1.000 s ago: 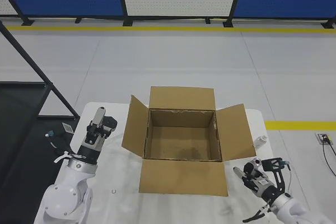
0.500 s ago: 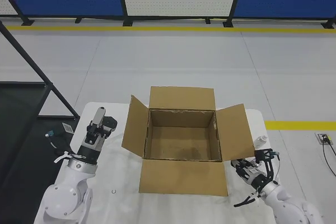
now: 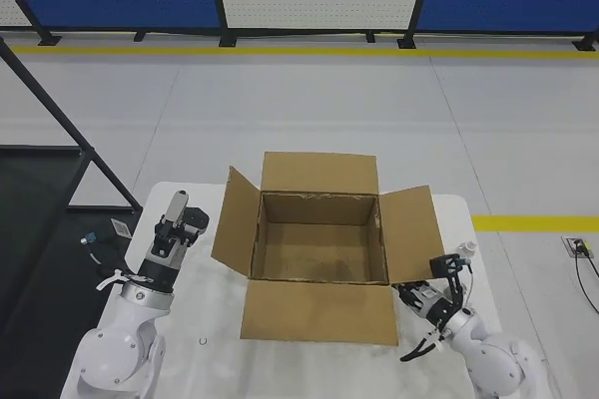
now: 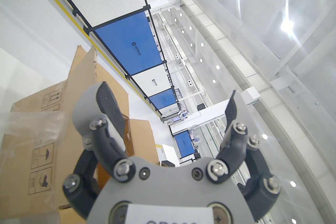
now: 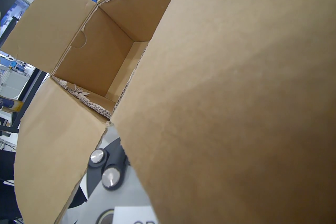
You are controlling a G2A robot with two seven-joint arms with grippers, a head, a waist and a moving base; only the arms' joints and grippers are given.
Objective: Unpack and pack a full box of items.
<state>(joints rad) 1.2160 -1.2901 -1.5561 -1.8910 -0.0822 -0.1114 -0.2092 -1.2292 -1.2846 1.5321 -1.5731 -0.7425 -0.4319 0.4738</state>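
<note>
Top view shows the cardboard box (image 3: pixel 319 311) in the middle of the bench (image 3: pixel 202 304), all four flaps folded outward and its brown floor showing. The right tool (image 3: pixel 424 292) sits close against the near corner of the box's right flap; it is clenched. The left tool (image 3: pixel 180 199) stands apart from the box on its left, pointing upward, released, with nothing between its fingers (image 4: pixel 106 101). A small white bottle (image 3: pixel 466 248) stands at the bench's right edge.
</note>
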